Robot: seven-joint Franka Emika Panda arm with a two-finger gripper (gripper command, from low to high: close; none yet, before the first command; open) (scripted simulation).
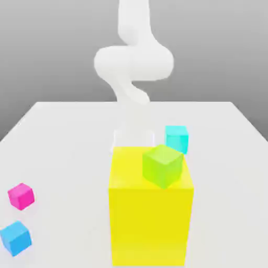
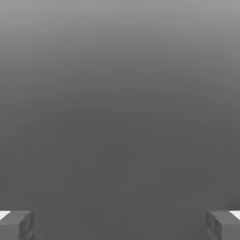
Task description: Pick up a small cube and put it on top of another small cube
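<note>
Several small cubes show in the exterior view. A green cube [image 1: 163,166] appears to rest on the top face of a large yellow block [image 1: 149,225], toward the exterior view's right. A cyan cube [image 1: 177,138] stands on the table just behind that block. A magenta cube [image 1: 21,196] and a blue cube [image 1: 15,237] lie near the front at the exterior view's left. My white arm [image 1: 133,68] comes down behind the yellow block. In the hand view my gripper [image 2: 120,226] is open, its fingertips [image 2: 17,225] far apart with nothing but plain grey between them.
The tall yellow block stands in the front middle of the white table [image 1: 63,136] and hides the lower end of my arm. The table's edges run along both sides and the back.
</note>
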